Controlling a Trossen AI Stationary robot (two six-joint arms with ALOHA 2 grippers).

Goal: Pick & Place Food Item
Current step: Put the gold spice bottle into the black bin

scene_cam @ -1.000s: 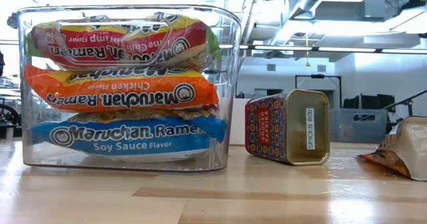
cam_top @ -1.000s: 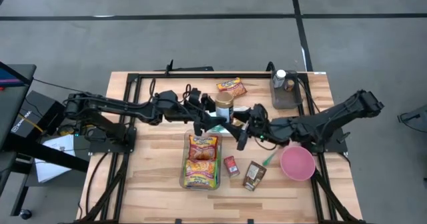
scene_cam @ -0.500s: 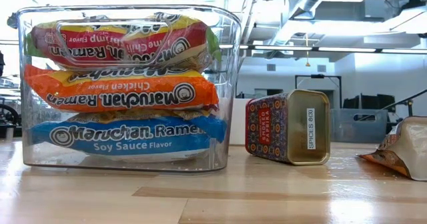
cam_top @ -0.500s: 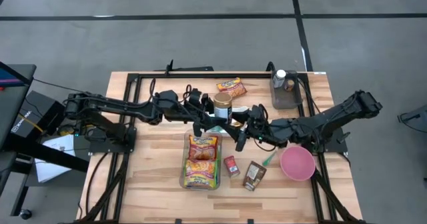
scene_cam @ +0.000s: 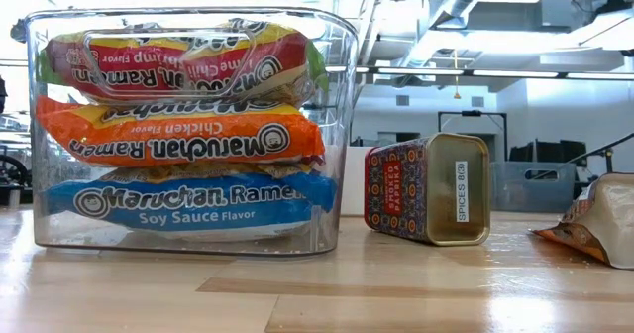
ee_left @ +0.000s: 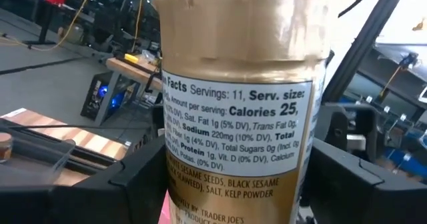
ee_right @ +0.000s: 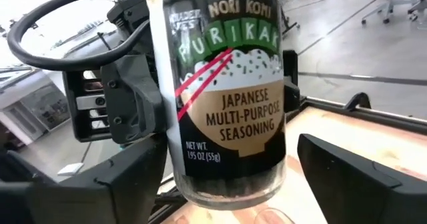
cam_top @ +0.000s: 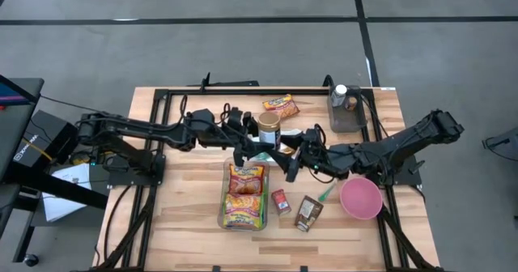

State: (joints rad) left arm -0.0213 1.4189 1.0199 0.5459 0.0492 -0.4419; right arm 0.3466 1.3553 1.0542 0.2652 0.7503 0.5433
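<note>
A furikake seasoning jar with a tan lid stands upright in the air above the table's middle, between both grippers. My left gripper reaches in from the table's left and is shut on the jar. My right gripper comes from the table's right and is open. Its fingers stand on either side of the jar's front label, and a gap shows beside at least one of them. The low view shows neither gripper. My left gripper pinches the jar's round body between its two fingers, on opposite sides of the label about halfway up. The fingers come level from the table's left. The jar stands upright, lid up, lifted clear of the table.
Below the jar a clear bin holds stacked ramen packs. Beside it lie a spice tin, a brown pouch and a pink bowl. At the far edge are a ramen packet and a grey container.
</note>
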